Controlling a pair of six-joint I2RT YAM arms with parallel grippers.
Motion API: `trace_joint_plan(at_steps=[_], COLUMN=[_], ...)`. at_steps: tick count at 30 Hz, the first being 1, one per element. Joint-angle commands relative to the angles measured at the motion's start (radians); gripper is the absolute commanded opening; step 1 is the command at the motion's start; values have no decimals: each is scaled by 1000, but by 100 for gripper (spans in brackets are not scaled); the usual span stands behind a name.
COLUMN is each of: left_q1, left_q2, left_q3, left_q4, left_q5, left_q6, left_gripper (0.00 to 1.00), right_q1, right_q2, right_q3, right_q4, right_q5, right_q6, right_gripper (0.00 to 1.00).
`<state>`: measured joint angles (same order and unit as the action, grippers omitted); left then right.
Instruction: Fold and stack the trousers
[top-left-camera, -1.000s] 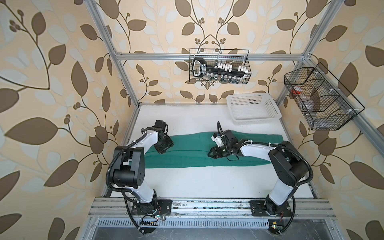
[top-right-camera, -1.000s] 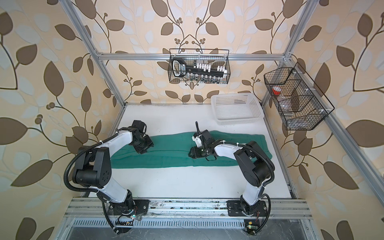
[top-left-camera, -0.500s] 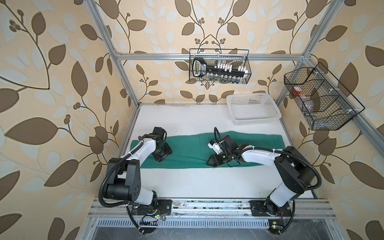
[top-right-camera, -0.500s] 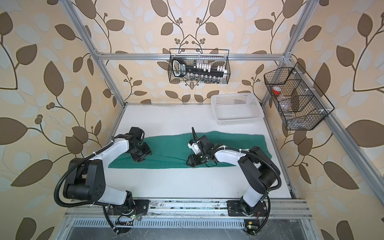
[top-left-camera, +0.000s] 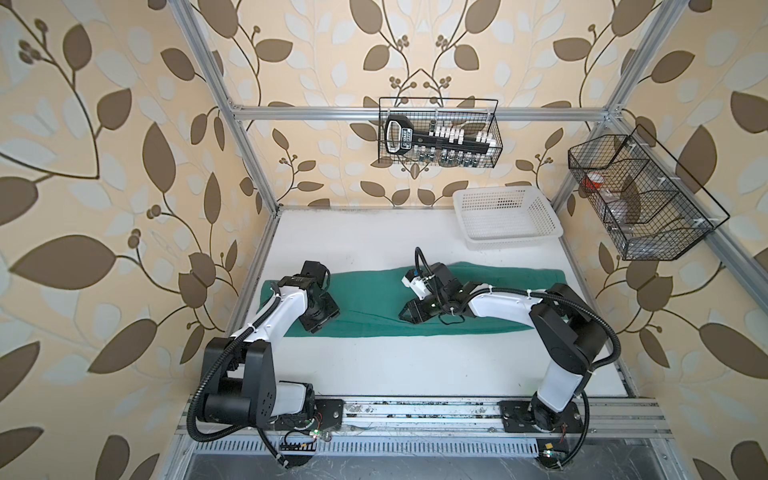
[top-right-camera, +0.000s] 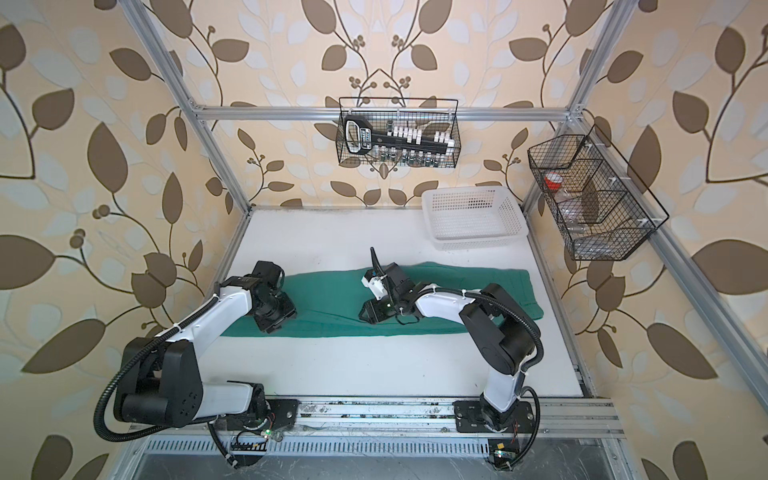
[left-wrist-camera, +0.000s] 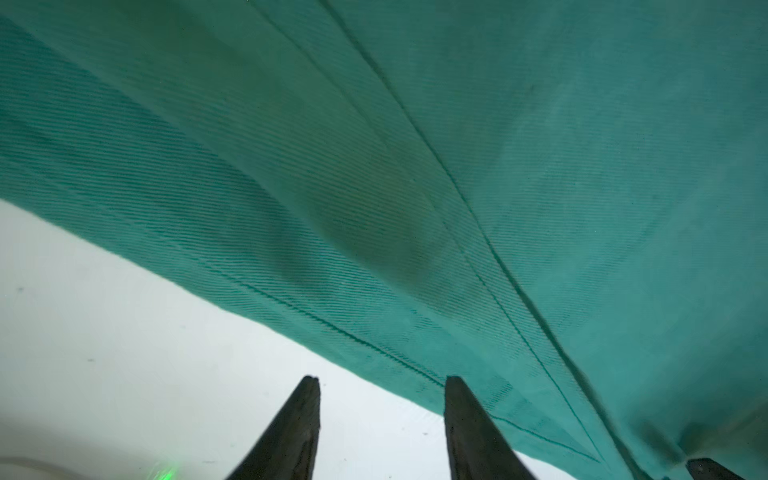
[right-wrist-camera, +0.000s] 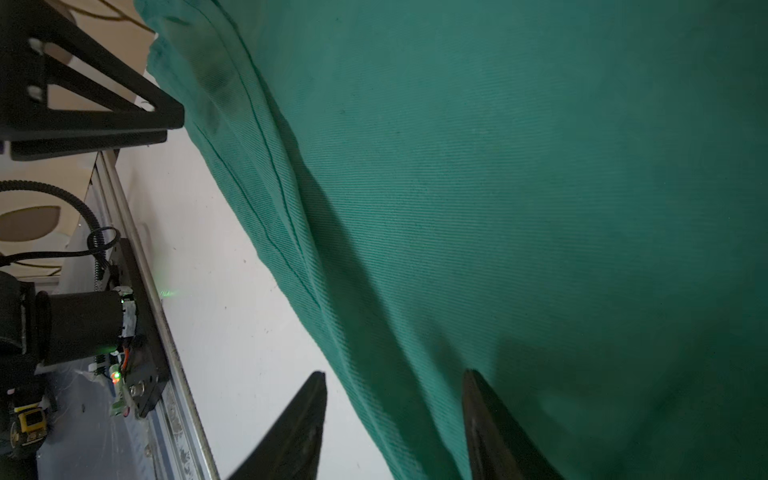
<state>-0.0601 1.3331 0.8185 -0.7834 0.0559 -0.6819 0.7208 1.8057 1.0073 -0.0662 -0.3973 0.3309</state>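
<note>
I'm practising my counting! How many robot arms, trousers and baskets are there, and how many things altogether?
Robot arms: 2
Green trousers: 1
White plastic basket: 1
Black wire baskets: 2
Total: 6

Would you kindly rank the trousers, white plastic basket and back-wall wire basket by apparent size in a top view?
1. trousers.
2. white plastic basket and back-wall wire basket: too alike to rank.
</note>
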Motion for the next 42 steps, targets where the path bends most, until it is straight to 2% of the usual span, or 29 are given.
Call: trace_joint_plan(at_steps=[1, 3, 7, 11, 18, 28, 36, 42], left_q1=[2, 35, 157, 267, 378, 398, 399, 399], left_q2=[-25, -20, 18, 69, 188, 264, 293, 338], left_q3=[83, 106, 111, 113, 141, 223, 216, 225], left_q4=[-70, -63, -10, 32, 93, 82, 64, 73], left_q5=[-118, -137, -55, -5, 100, 61, 5, -2], left_q6=[-21, -44, -99, -128, -130, -117, -106, -87], left_gripper=[51, 52, 53, 57, 57, 58, 51, 41], right_q1=[40, 58, 95, 145, 200, 228, 250, 267], right_q2=[17, 33, 62, 78, 103, 94, 75, 76], right_q3=[37, 40, 42, 64, 85, 81, 71, 58], right_q4=[32, 29, 30, 13, 18, 37, 56, 65], right_q5=[43, 59, 93, 178, 301, 351, 370, 376], right_q6=[-57, -87, -142, -199, -253, -285, -294, -304], right_gripper=[52, 51, 50, 50, 41, 12, 6, 6])
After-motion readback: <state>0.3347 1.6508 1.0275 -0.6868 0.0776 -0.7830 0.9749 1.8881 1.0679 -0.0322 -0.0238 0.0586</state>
